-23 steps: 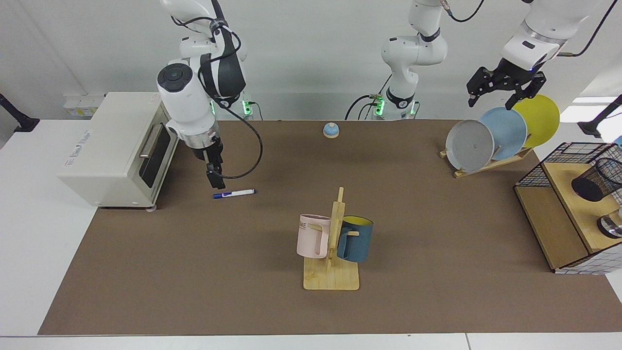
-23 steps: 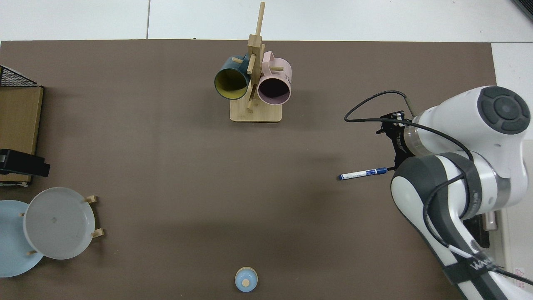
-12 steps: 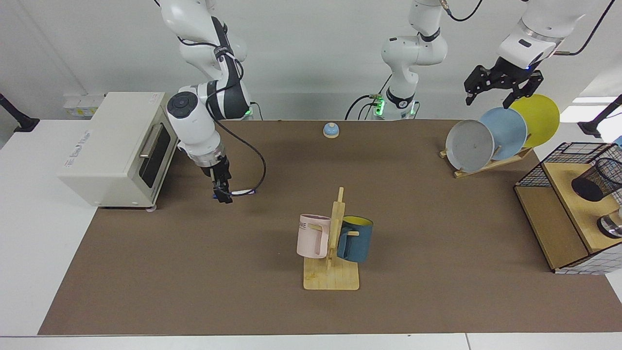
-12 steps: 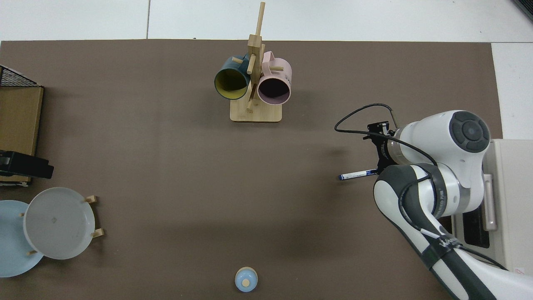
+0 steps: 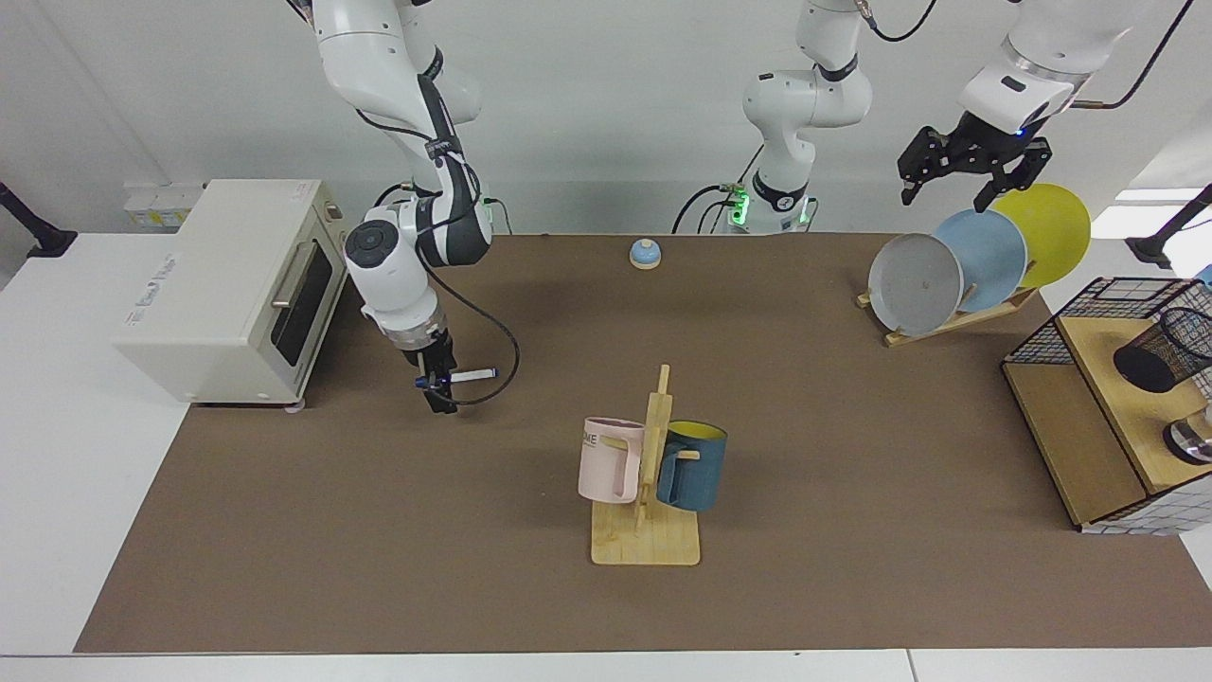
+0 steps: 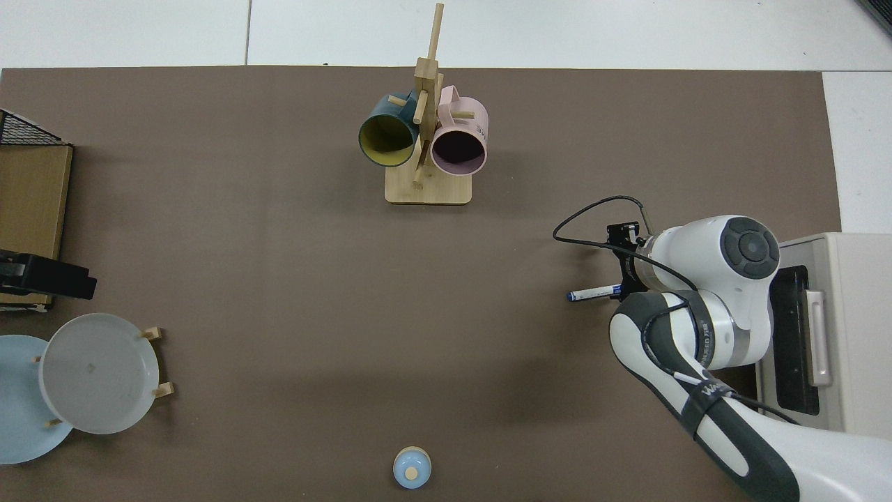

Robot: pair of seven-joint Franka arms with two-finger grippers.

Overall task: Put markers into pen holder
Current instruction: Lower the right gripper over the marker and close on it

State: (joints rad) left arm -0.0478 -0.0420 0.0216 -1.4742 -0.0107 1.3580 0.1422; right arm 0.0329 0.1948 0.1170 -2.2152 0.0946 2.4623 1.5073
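1. Your right claw (image 5: 436, 386) is sitting low over the marker (image 5: 471, 376) on the desk (image 5: 379, 530); its grip is hidden.
2. Your left claw (image 5: 966, 175) is waiting, spread wide, above the plates (image 5: 975, 260).
3. The holder (image 5: 1163, 350) is standing far off.

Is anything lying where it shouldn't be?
Yes, the marker lies flat on the brown mat, far from the pen holder on the wooden shelf. The right gripper is down at its capped end; the left gripper waits above the plates.
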